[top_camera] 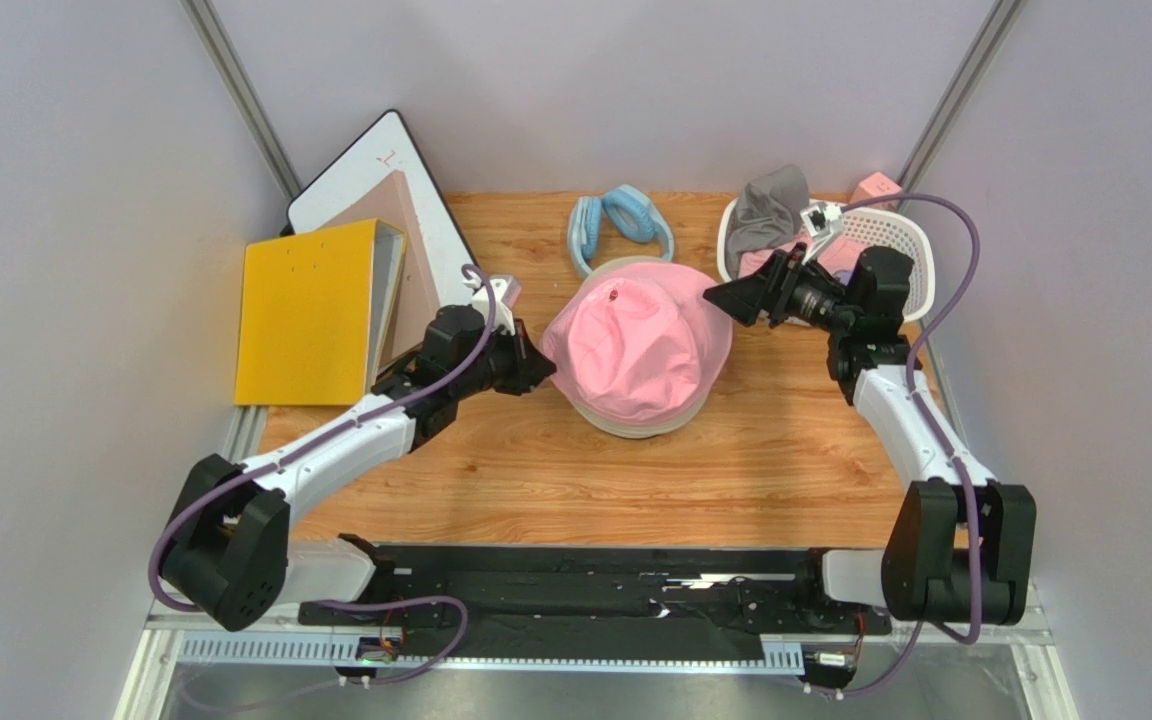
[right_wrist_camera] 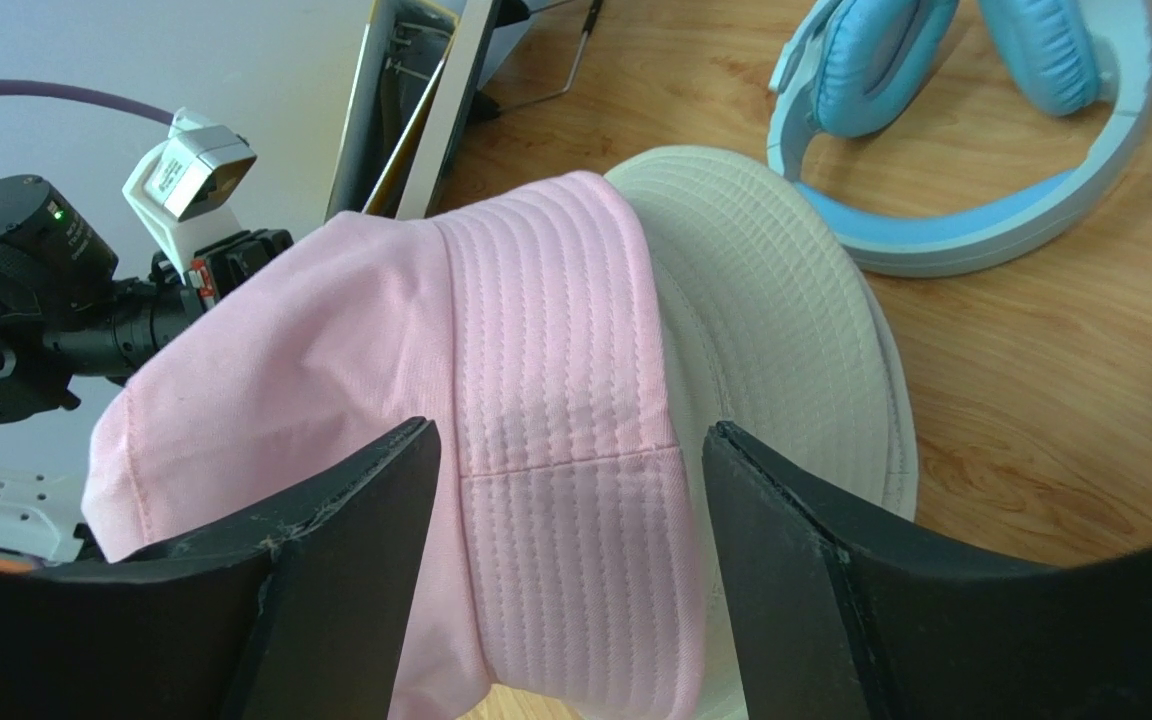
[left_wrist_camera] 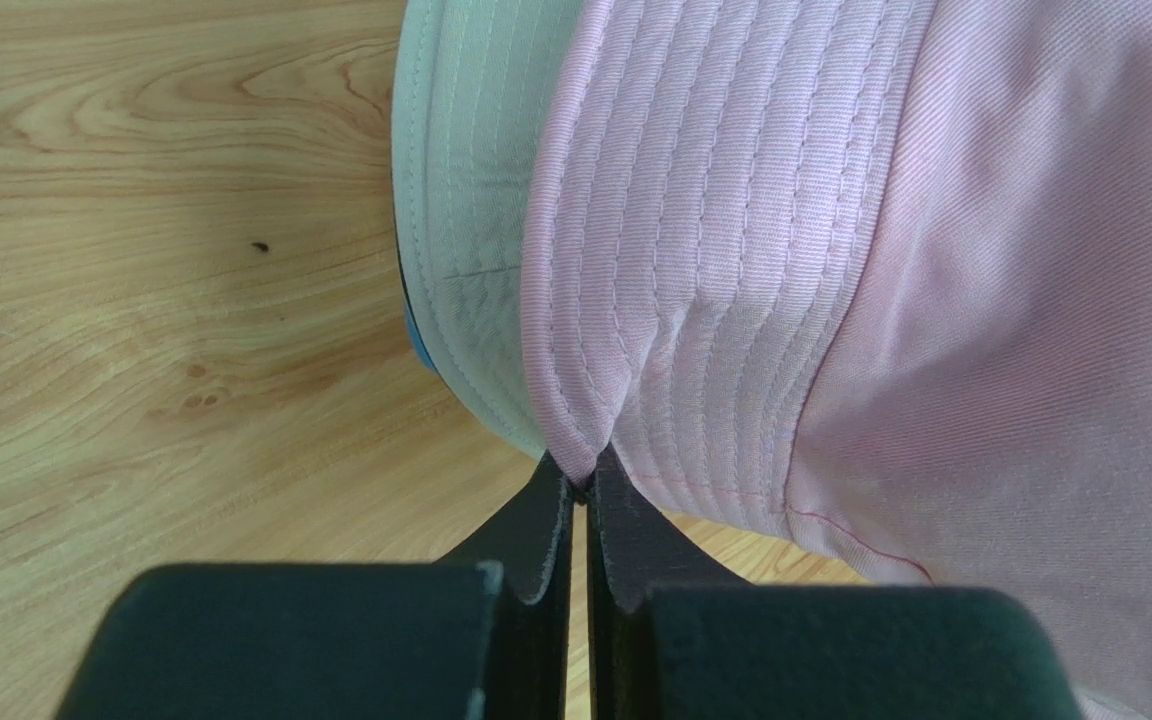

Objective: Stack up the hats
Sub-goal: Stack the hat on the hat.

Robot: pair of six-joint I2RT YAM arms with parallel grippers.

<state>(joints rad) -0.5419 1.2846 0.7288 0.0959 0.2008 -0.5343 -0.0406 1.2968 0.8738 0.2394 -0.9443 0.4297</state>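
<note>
Seen from the overhead camera, a pink hat (top_camera: pixel 636 348) sits crown up at the middle of a wooden table (top_camera: pixel 778 465), resting on a beige hat (top_camera: pixel 642 425) whose brim shows beneath it along the 6 o'clock edge; in the left wrist view a sliver of blue cloth shows under the beige brim, so the pile may hold more, though how many I cannot tell.

The left gripper (top_camera: pixel 533 365) sits at the pile's 9 o'clock edge; its jaws are pressed together on a pinched fold of the pink brim, clear in the left wrist view (left_wrist_camera: pixel 581 488).

The right gripper (top_camera: pixel 729 296) sits off the pile at about 2 o'clock, fingers pointing in toward the crown; its jaws stand well apart and hold nothing; in its own view the pink brim lies between and beyond the two fingers (right_wrist_camera: pixel 567 600), not touched by either.

The pink hat sits a little off centre on the beige one, leaving the beige brim bare on the 6 o'clock side; squaring the pile likely turns on that offset.

A grey hat (top_camera: pixel 767 210) lies draped over the rim of a white basket (top_camera: pixel 898 233) at 1 o'clock; blue headphones (top_camera: pixel 620 222) lie at 12 o'clock, clear of the pile.
</note>
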